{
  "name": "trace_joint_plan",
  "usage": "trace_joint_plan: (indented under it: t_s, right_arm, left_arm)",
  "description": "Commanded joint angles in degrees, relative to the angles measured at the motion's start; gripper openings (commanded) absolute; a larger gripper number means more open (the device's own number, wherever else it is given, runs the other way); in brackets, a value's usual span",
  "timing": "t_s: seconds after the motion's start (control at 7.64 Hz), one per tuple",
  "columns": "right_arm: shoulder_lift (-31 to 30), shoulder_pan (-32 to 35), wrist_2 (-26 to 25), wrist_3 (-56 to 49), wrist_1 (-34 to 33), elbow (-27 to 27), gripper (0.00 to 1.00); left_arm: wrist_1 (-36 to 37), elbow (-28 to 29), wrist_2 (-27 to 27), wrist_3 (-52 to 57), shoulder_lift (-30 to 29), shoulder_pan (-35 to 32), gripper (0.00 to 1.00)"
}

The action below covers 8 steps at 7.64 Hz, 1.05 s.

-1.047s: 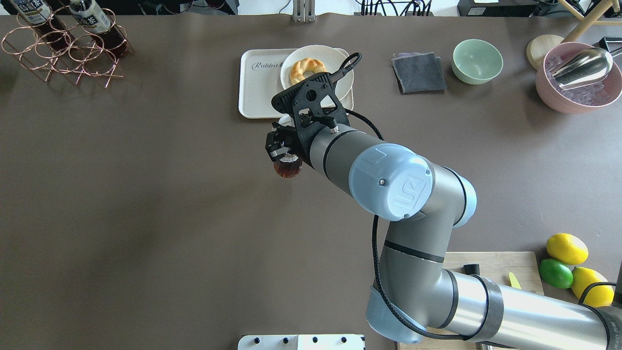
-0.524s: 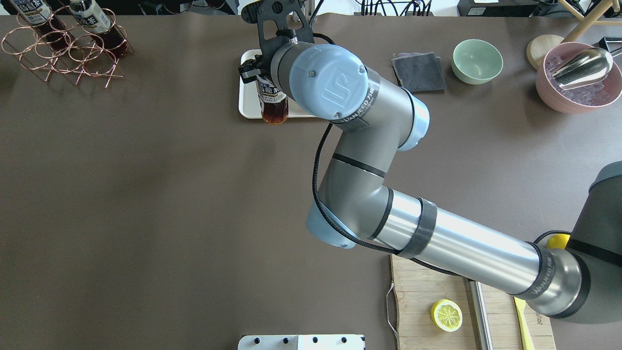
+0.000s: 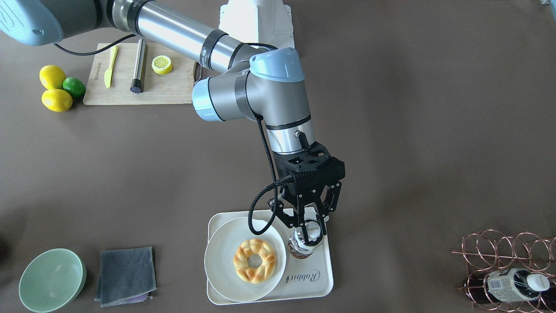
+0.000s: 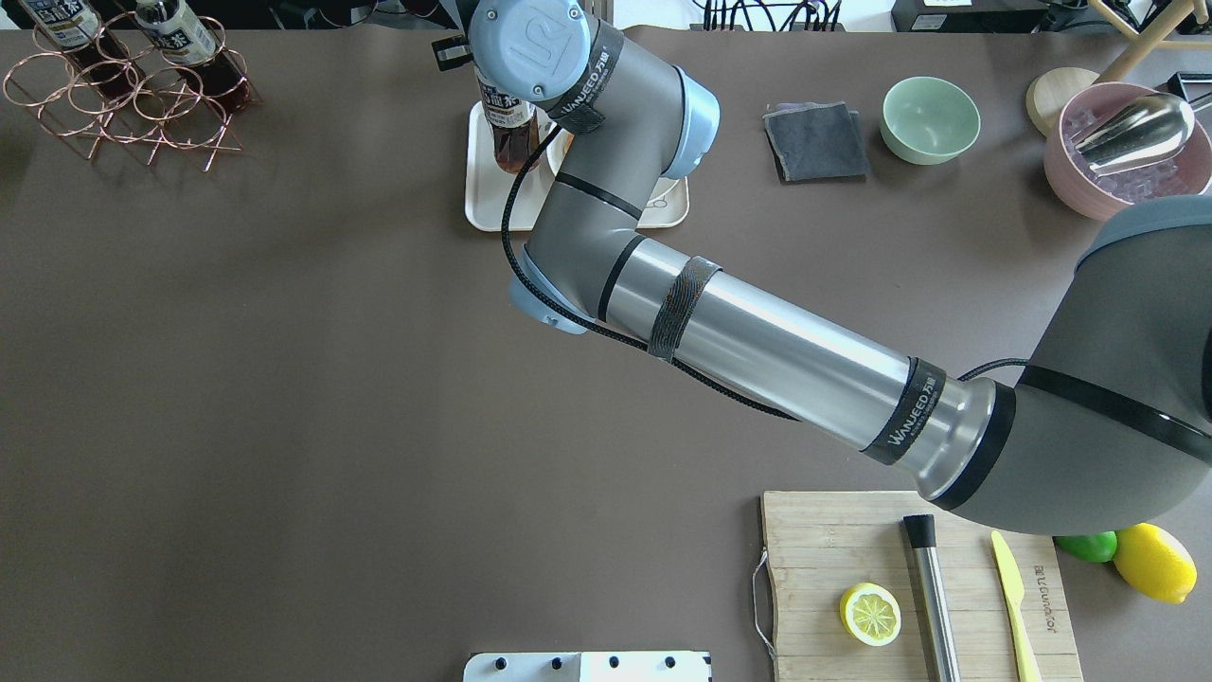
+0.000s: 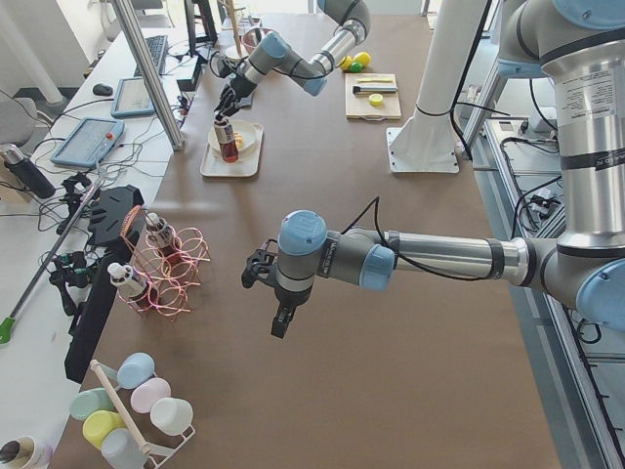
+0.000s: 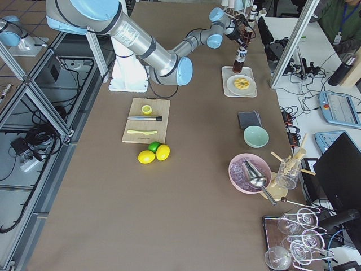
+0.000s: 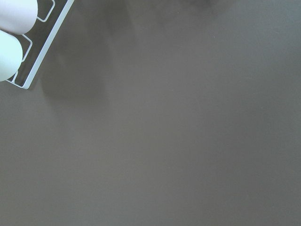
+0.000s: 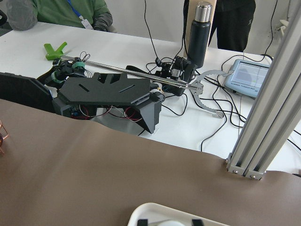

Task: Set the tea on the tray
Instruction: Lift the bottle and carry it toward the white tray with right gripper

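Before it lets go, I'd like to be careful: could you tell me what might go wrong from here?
The tea, held by the right gripper near its cap, is right beside the plate; its base could catch the rim and tip. It is tall and narrow, so it may topple on the tray at release.

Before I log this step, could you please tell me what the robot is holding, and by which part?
The right gripper holds the tea by its top, around the capped neck.
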Motion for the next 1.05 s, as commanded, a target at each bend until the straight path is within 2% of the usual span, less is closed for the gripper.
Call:
trace_joint_plan:
  t_s: [0.0, 0.79, 0.92]
  right_arm:
    - [0.09, -0.9, -0.35, 0.02, 0.74, -0.75, 0.0]
    - [-1.5, -2.75, -2.11, 0.11, 1.97, 0.14, 0.0]
    - [-1.32, -2.49, -2.11, 0.19, 1.97, 0.14, 0.23]
  left_arm:
    - [0.0, -0.1, 0.0, 0.0, -0.1, -0.02, 0.97]
    - [-0.09, -0.19, 0.0, 0.09, -0.01, -0.02, 0.97]
    - [-0.79, -0.1, 0.0, 0.0, -0.01, -0.02, 0.97]
